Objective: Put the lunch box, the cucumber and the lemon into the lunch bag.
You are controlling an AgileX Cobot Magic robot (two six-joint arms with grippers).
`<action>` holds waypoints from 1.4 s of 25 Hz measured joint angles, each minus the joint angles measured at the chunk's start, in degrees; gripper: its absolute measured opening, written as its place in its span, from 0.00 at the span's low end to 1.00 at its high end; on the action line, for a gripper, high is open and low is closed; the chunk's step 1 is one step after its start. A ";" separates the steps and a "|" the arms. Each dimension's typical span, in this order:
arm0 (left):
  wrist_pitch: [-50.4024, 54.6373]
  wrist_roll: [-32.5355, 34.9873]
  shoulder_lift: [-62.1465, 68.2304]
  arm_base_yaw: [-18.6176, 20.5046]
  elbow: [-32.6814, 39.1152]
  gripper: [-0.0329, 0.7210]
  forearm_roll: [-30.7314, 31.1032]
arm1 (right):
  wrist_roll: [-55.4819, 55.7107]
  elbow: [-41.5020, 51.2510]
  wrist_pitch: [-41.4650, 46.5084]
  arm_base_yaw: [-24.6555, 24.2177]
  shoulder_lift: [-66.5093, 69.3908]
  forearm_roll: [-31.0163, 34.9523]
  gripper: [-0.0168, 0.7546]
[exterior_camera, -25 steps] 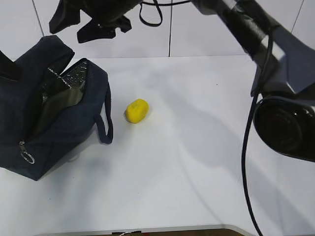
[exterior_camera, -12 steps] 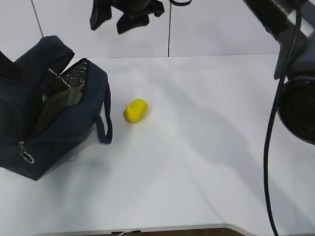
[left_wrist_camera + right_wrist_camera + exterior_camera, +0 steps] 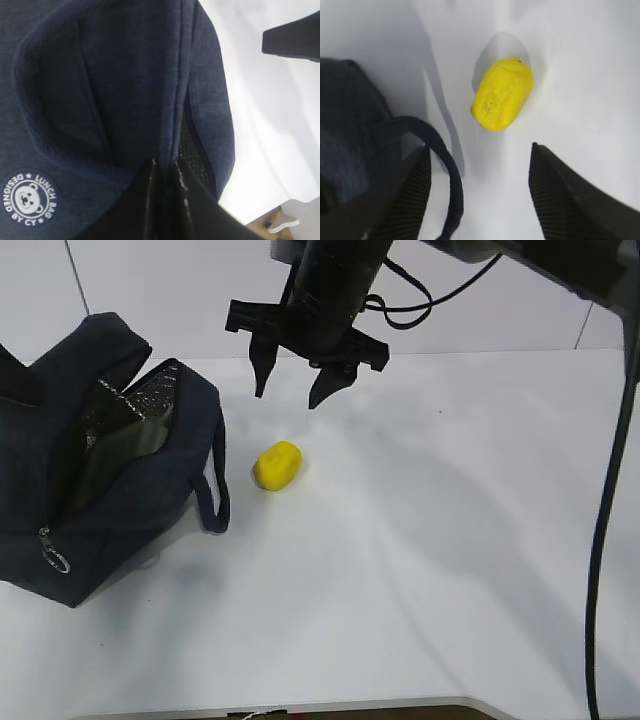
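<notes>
Yellow lemon (image 3: 277, 464) lies diagonally, pointing upper-right.

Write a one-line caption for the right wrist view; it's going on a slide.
Open right gripper hovering above the lemon on the white table, beside the lunch bag handle.

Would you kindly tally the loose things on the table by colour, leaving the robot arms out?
Yellow: 1, the lemon
Dark navy: 1, the lunch bag, standing open
Total: 2
No other loose item shows on the white table; what lies inside the bag cannot be seen.
</notes>
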 joint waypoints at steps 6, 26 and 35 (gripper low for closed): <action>0.00 0.00 0.00 0.00 0.00 0.06 0.00 | 13.17 0.11 -0.48 0.00 2.44 -0.91 0.66; 0.00 0.26 0.00 0.00 0.00 0.06 0.00 | 19.30 0.11 -7.47 1.66 7.15 -2.86 0.84; 0.00 0.43 0.00 0.00 0.00 0.06 0.00 | 21.51 0.11 -8.61 1.66 9.00 -3.90 0.84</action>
